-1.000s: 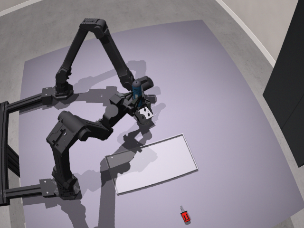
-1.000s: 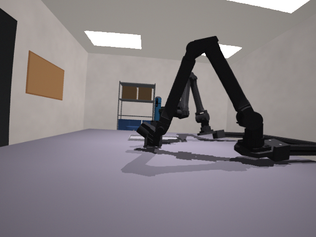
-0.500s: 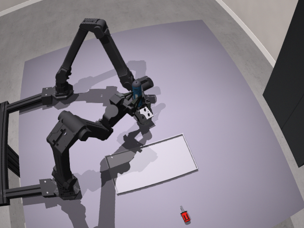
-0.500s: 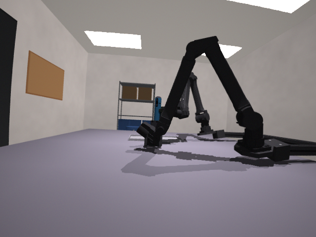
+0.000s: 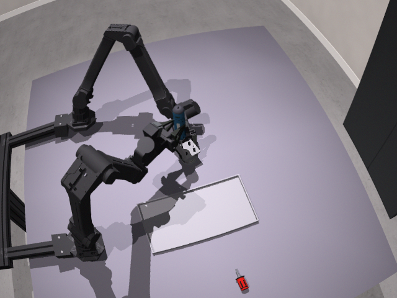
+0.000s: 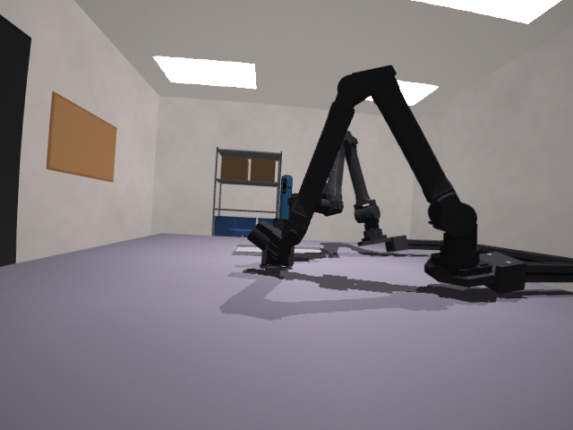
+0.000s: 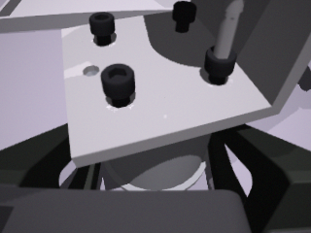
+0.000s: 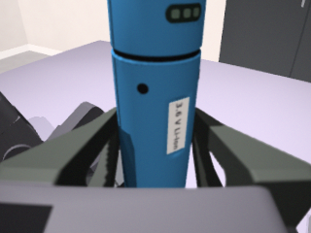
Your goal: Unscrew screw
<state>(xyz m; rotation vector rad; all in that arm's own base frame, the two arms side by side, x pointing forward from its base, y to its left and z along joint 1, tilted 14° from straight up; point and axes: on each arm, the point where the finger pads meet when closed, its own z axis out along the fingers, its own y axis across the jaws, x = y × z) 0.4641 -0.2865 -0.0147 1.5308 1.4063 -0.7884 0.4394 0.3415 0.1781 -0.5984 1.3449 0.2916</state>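
The joint module [image 5: 190,159] [image 7: 160,176] stands on the table with the white bracket [image 5: 191,148] [image 7: 170,114] on top. My left gripper [image 5: 188,158] [image 6: 277,256] is shut on the module's round body, below the bracket. My right gripper [image 5: 178,128] [image 8: 155,116] is shut on the blue electric screwdriver [image 5: 178,118] [image 6: 286,194] [image 8: 155,97] and holds it upright. Its bit [image 7: 228,26] is pressed into one black screw [image 7: 219,64] at the bracket's right edge. Three other black screws [image 7: 118,83] [image 7: 102,21] [image 7: 184,12] stand raised in their holes.
A white outlined rectangle [image 5: 239,176] lies on the table in front of the module. A small red screwdriver [image 5: 241,282] lies near the table's front edge. A dark cabinet [image 5: 374,112] stands off the right side. A shelf [image 6: 247,184] stands by the far wall.
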